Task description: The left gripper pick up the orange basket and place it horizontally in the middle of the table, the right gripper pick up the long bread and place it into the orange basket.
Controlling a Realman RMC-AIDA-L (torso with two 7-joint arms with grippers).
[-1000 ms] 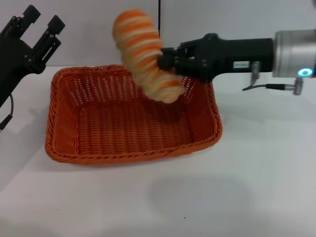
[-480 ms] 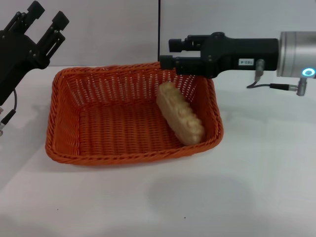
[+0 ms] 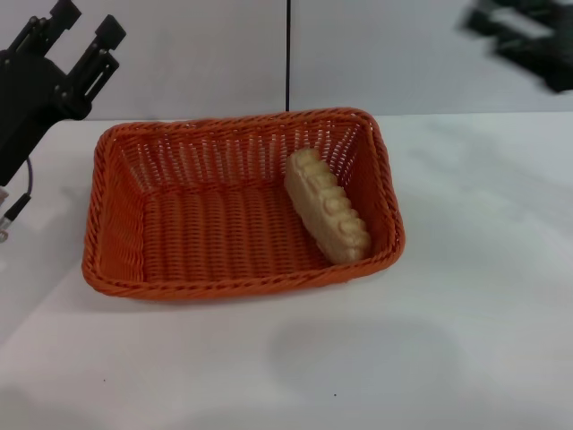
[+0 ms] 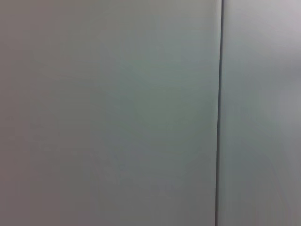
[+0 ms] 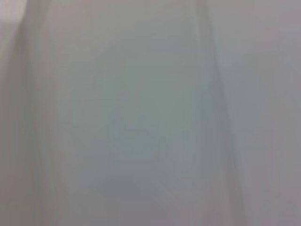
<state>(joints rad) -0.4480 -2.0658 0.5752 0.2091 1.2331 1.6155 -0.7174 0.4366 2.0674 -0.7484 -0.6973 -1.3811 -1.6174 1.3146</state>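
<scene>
The orange basket (image 3: 115,235) lies lengthwise across the middle of the white table (image 3: 466,340). Inside it, the long bread (image 3: 328,217) rests against the right-hand wall with its pale cream side up, one end toward the back and the other toward the front right corner. My left gripper (image 3: 87,24) hangs open and empty above the table's far left, up and to the left of the basket. My right gripper (image 3: 528,40) is a blurred dark shape at the upper right, well away from the basket. Both wrist views show only a plain grey wall.
A grey wall with a dark vertical seam (image 3: 288,54) stands behind the table. A cable (image 3: 20,199) hangs from the left arm at the left edge. Bare white tabletop lies in front of the basket and to its right.
The right gripper let go of the long bread, which dropped into the basket. It then drew back up and to the right. The left gripper barely moved.
</scene>
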